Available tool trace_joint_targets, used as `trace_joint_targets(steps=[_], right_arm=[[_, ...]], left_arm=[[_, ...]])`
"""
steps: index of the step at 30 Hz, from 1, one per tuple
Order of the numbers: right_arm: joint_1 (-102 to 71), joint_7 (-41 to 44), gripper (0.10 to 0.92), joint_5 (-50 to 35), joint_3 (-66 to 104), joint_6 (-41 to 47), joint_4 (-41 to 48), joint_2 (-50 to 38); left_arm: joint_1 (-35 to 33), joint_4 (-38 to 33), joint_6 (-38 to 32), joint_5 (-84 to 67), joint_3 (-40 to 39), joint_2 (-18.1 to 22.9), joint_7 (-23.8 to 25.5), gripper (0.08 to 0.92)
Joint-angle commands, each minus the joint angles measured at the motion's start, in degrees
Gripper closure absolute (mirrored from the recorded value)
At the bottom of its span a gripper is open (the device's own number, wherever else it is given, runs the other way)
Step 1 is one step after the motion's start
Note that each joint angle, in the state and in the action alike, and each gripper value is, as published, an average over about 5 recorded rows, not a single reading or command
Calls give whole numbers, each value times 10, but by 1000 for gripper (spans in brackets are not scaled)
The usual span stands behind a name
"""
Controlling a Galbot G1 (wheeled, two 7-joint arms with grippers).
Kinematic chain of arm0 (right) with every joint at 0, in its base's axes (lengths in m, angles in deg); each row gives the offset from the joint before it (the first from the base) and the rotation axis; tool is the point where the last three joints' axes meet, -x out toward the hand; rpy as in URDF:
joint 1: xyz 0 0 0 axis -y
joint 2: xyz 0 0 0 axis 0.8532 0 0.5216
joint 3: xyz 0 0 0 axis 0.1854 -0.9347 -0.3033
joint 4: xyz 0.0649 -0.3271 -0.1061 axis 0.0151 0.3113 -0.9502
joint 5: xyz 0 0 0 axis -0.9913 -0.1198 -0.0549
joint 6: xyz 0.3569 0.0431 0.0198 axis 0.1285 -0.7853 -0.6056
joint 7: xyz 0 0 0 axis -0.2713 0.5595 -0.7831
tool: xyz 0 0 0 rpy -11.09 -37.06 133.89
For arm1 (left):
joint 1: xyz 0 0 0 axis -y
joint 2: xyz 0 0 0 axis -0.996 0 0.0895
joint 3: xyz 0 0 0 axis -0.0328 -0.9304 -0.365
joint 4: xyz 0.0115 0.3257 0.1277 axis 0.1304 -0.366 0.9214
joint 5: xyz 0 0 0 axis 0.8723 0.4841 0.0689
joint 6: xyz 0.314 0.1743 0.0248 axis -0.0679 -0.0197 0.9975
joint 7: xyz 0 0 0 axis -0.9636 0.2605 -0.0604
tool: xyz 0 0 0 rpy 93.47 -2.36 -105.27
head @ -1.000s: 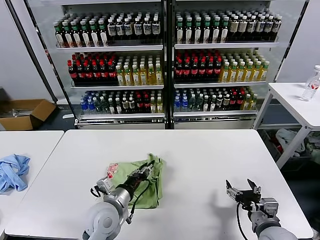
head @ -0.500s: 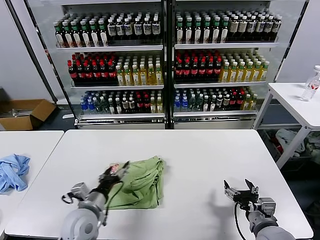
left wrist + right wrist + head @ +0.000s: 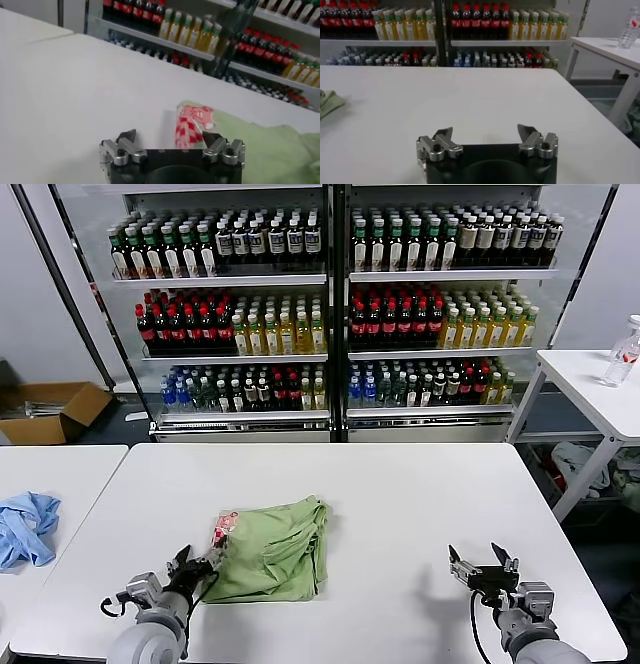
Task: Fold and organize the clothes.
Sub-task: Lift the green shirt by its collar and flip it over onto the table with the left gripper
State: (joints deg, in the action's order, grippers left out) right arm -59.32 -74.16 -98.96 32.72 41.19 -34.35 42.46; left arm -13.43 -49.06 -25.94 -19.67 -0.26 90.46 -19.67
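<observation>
1. green polo shirt (image 3: 272, 556) lies folded into a rumpled block on the white table (image 3: 400, 504), near its front edge and left of its middle.
2. we see the shirt's red-and-white patch (image 3: 224, 529) at its left corner, turned up.
3. our left gripper (image 3: 192, 565) sits low at the shirt's left edge, just beside the patch; its fingers (image 3: 126, 138) are spread and grip nothing.
4. from the left wrist we see the patch (image 3: 192, 124) straight ahead between the spread tips.
5. our right gripper (image 3: 482, 561) hangs over bare table well right of the shirt, fingers (image 3: 441, 136) wide apart and empty.
6. blue cloth (image 3: 28, 524) lies on a side table left of the shirt.
</observation>
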Motion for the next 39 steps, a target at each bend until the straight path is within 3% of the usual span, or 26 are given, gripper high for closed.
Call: trace_joint_targets(steps=[1,11,34,39], right_arm=[[-6,-1,202,1,3,0,-5,2],[-13,-2,202,5,6,0,-11,8],[-14,-5,203,4,11,0,-14,11],[-14,-5,202,3,13,0,-14,10]], left_arm=[[-2,-18,-6,-51,-7,25,20,177],[4,15,-27,-101,3,32,19,197],[3,-14,-31,-339,55,82,26,844],[1,-21,-30,-356,64,90,25,908]])
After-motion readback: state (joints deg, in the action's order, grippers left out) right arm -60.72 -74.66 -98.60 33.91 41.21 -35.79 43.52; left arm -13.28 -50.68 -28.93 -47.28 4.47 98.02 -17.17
